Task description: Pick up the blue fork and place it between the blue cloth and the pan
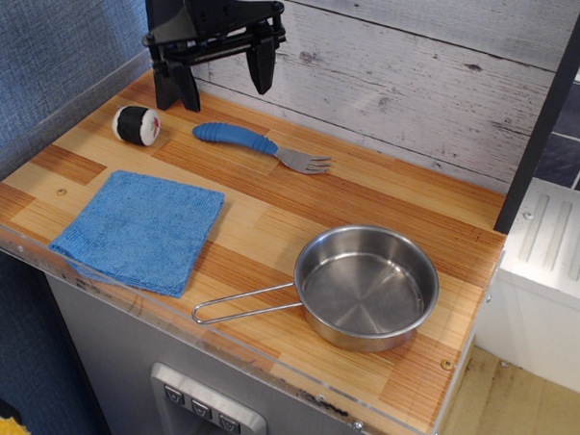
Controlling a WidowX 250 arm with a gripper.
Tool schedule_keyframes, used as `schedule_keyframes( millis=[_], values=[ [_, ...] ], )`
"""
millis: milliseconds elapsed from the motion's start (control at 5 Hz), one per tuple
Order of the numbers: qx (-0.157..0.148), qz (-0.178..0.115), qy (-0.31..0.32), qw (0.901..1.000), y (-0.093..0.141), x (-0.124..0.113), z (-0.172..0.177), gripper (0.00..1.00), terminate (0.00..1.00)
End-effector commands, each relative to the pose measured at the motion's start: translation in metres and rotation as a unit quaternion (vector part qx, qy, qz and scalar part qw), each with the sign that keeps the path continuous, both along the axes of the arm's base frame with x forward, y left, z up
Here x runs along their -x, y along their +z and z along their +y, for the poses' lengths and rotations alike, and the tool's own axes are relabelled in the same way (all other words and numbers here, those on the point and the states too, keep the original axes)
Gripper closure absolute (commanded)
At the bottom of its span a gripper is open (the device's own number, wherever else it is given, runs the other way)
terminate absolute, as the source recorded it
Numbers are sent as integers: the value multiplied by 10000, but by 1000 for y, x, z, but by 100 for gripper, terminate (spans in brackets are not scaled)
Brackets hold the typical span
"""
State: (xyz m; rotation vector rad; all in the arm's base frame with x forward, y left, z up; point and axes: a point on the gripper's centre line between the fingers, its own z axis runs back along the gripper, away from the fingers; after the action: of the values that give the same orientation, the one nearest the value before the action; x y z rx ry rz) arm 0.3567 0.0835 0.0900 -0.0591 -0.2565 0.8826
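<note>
The blue fork [245, 141] lies flat near the back of the wooden counter, blue handle to the left, grey tines to the right. The blue cloth [140, 228] lies flat at the front left. The pan [366, 285] sits at the front right, its wire handle pointing left toward the front edge. My gripper [225, 85] hangs in the air above and slightly behind the fork's handle, jaws wide open and empty.
A black-and-white sushi roll [137, 124] lies at the back left beside the fork's handle. A dark post [168, 48] stands behind it. A white plank wall runs along the back. A clear acrylic lip edges the counter's front.
</note>
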Motion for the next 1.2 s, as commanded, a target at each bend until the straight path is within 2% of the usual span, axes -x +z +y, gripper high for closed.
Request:
schedule_keyframes(
  millis=[0, 200, 400, 600, 800, 1000],
  values=[
    [504, -67, 1696, 9842, 4, -28, -8, 0, 0],
    [490, 101, 2344, 9708, -4, -36, -4, 0, 0],
    [494, 196, 2739, 9603, -20, -42, 2, 0, 0],
    [419, 271, 2870, 9566, -31, -46, 9, 0, 0],
    [469, 374, 2969, 9530, -44, -46, 13, 0, 0],
    [426, 390, 2991, 9525, -47, -47, 16, 0, 0]
  ],
)
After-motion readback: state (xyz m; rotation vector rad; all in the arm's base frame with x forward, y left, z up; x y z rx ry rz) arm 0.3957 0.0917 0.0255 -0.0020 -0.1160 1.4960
